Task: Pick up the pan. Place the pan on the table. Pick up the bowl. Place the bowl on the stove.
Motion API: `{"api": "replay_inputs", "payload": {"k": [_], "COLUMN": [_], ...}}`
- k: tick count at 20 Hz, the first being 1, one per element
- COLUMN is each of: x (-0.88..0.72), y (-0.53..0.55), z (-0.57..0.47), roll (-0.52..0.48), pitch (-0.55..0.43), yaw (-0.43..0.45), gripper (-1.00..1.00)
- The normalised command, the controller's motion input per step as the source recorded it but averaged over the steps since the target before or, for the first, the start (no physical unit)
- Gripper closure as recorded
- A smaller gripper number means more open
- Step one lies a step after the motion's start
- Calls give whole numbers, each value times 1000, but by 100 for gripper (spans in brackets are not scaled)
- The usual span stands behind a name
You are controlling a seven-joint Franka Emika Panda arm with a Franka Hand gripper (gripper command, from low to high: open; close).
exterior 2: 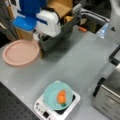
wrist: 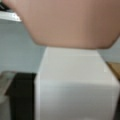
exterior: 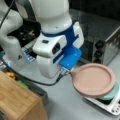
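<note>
- The gripper (exterior 2: 37,37) pinches the pan's pink handle at a front view's left.
- The pan (exterior 2: 20,52) is held well above the table (exterior 2: 75,65); it looks stiff, light, best held by its handle.
- The bowl (exterior 2: 58,95), perhaps slippery, sits on the stove (exterior 2: 40,107).

You are looking at a lab set up as a mock kitchen. A plain grey desk (exterior 2: 82,62) carries a small white single-burner stove (exterior 2: 58,108) at its near edge and a steel toaster oven (exterior 2: 110,92) at the right edge, while a black perforated optical board (exterior 2: 12,105) lies below it.
</note>
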Motion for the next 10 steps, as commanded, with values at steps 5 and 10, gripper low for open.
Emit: {"api": "replay_inputs", "payload": {"k": [5,10], "x": [466,456], "y": [-243,-197], "z": [212,97], "roll": [65,25], "pitch": [282,270], "yaw": [76,71], "gripper": [100,100]}}
